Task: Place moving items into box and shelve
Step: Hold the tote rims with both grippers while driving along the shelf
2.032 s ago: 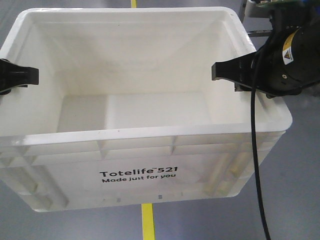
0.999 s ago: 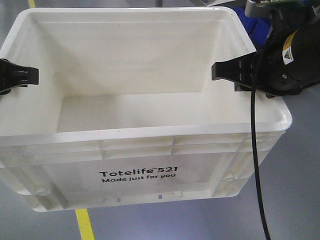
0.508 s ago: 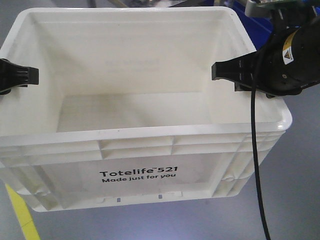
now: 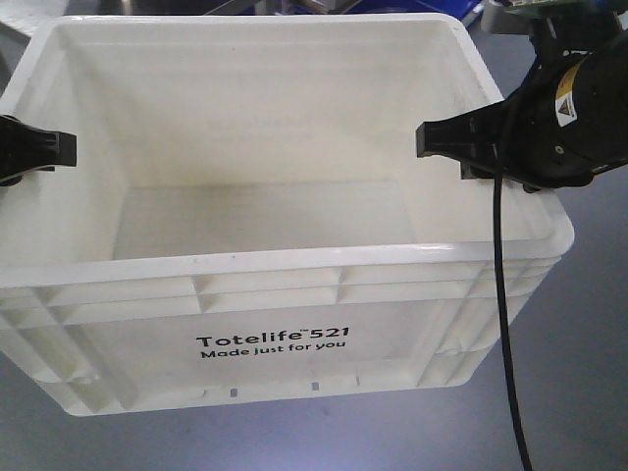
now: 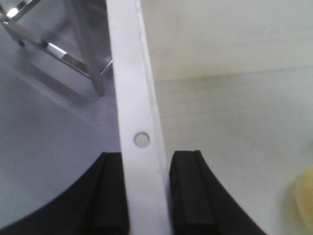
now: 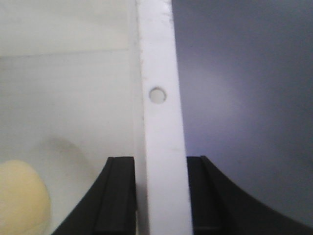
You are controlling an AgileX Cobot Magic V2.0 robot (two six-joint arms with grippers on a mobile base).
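Note:
A white Totelife 521 box [image 4: 294, 263] is held up off the grey floor between my two arms. My left gripper [image 4: 39, 149] is shut on its left rim, and the left wrist view shows the rim [image 5: 132, 88] pinched between the black jaws of that gripper [image 5: 146, 156]. My right gripper [image 4: 461, 142] is shut on the right rim [image 6: 156, 58], as the right wrist view shows [image 6: 161, 161]. A pale yellow rounded item lies on the box floor [image 6: 19, 196], and its edge also shows in the left wrist view [image 5: 304, 200]. It is hidden in the front view.
Grey floor [image 4: 579, 324] lies under and around the box. A metal frame with legs [image 5: 88, 54] stands on the floor left of the box. Blue things [image 4: 334, 6] show beyond the far rim. A black cable [image 4: 502, 324] hangs from my right arm.
The yellow floor line slid left under the box and out of view. Blue things moved across the top. The box and both grippers keep the same hold.

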